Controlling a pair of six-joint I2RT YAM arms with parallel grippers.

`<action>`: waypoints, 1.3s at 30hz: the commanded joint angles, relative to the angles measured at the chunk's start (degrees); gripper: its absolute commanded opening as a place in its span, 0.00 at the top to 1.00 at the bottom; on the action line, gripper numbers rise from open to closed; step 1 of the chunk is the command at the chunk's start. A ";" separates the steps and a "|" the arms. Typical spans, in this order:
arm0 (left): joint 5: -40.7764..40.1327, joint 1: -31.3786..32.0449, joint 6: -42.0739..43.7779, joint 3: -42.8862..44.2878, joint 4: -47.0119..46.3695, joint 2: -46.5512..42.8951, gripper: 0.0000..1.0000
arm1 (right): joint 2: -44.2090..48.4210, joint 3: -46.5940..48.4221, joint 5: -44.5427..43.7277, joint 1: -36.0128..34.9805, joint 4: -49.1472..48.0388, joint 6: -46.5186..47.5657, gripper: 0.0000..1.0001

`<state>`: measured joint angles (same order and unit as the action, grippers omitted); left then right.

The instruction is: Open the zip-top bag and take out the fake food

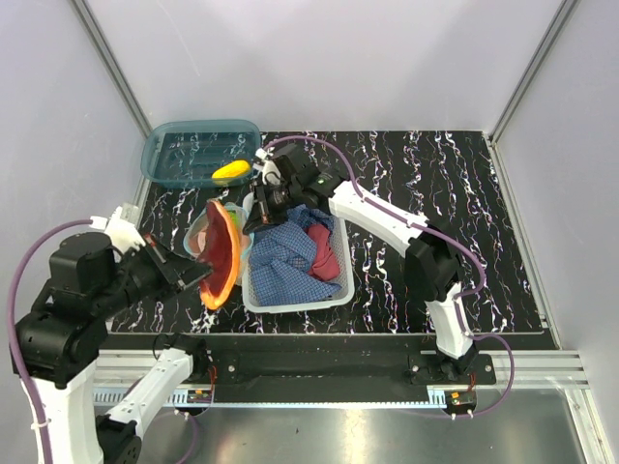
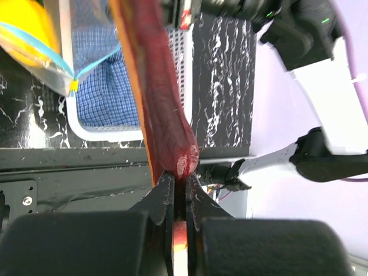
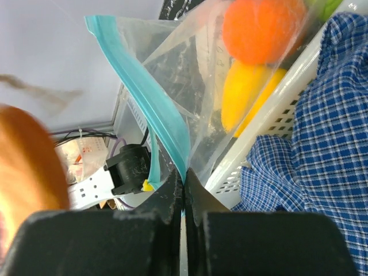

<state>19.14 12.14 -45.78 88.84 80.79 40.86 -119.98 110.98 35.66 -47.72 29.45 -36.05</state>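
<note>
The zip-top bag (image 3: 190,75) hangs clear and crinkly over the white basket's left rim, its teal zip strip (image 3: 144,98) running down into my right gripper (image 3: 184,175), which is shut on that strip. Fake food shows through the plastic: an orange piece (image 3: 259,29) and a yellow piece (image 3: 244,92). From above, the right gripper (image 1: 259,217) sits at the bag (image 1: 232,220). My left gripper (image 2: 180,181) is shut on the edge of a dark red, orange-rimmed disc (image 2: 155,86), which is held up in the air over the bag. Another yellow piece (image 1: 232,171) lies in the teal bin.
A white basket (image 1: 290,302) at centre holds a blue checked cloth (image 1: 285,253) and a red cloth (image 1: 324,251). The teal translucent bin (image 1: 198,150) stands at the back left. White walls close in the black marbled table (image 1: 426,193) on three sides.
</note>
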 commanded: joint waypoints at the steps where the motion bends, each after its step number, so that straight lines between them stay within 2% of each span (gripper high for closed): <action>1: -3.48 0.25 -1.94 5.29 -0.59 2.29 1.00 | 2.73 -2.52 1.34 0.09 -0.71 0.72 1.00; 3: -6.11 0.25 -4.22 2.94 -6.93 2.38 1.00 | 4.40 -4.71 1.26 0.09 -0.71 1.07 1.00; 4: -7.26 0.25 -8.15 1.01 -10.36 2.47 1.00 | 5.10 -5.41 1.17 0.09 -0.80 1.16 1.00; 5: -8.49 0.25 -10.19 -0.75 -18.05 2.56 1.00 | 6.33 -6.81 1.08 0.09 -0.89 1.25 1.00; 6: -11.72 0.25 -14.47 -4.60 -21.96 2.73 1.00 | 6.95 -7.44 1.08 0.09 -0.97 1.25 1.00; 7: -14.01 0.25 -16.60 -6.12 -28.09 3.78 1.00 | 7.48 -8.14 0.99 0.00 -1.06 1.25 1.00; 10: -22.72 0.25 -23.03 -9.29 -38.04 8.24 1.00 | 9.76 -10.69 1.34 0.09 -2.20 0.64 1.00; 15: -37.22 0.25 -29.79 -10.00 -45.36 17.13 1.00 | 11.18 -14.56 3.45 0.00 -6.07 -1.04 1.00; 20: -45.67 -0.45 -33.14 -15.70 -61.26 26.10 1.00 | 10.04 -14.48 5.73 0.00 -7.91 -1.91 1.00; 24: -49.54 -1.50 -35.34 -15.54 -66.10 35.66 1.00 | 9.68 -14.56 7.41 0.00 -9.59 -2.88 1.00; 27: -47.61 -3.79 -37.44 -15.19 -71.91 41.99 1.00 | 9.86 -14.56 7.32 0.09 -9.85 -2.80 1.00; 30: -48.32 -4.93 -38.15 -11.51 -71.13 48.32 1.00 | 9.68 -14.30 7.67 0.00 -10.20 -3.14 1.00; 34: -47.53 -7.30 -41.75 -6.32 -64.64 55.88 1.00 | 9.42 -13.60 7.76 0.09 -10.55 -3.41 1.00; 36: -47.26 -8.18 -44.64 -6.48 -64.80 58.09 0.99 | 9.42 -13.60 7.76 0.00 -10.73 -3.50 1.00; 37: -47.52 -8.71 -45.18 -7.09 -66.54 58.54 0.95 | 9.33 -13.60 7.67 0.09 -10.73 -3.50 1.00; 39: -45.51 -9.50 -42.92 -5.62 -68.92 61.25 0.91 | 9.16 -13.77 7.58 0.09 -10.82 -3.59 1.00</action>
<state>-25.34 4.38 -87.02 79.02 17.17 99.63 -111.70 96.36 41.60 -47.72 21.17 -39.00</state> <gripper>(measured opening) 0.070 0.011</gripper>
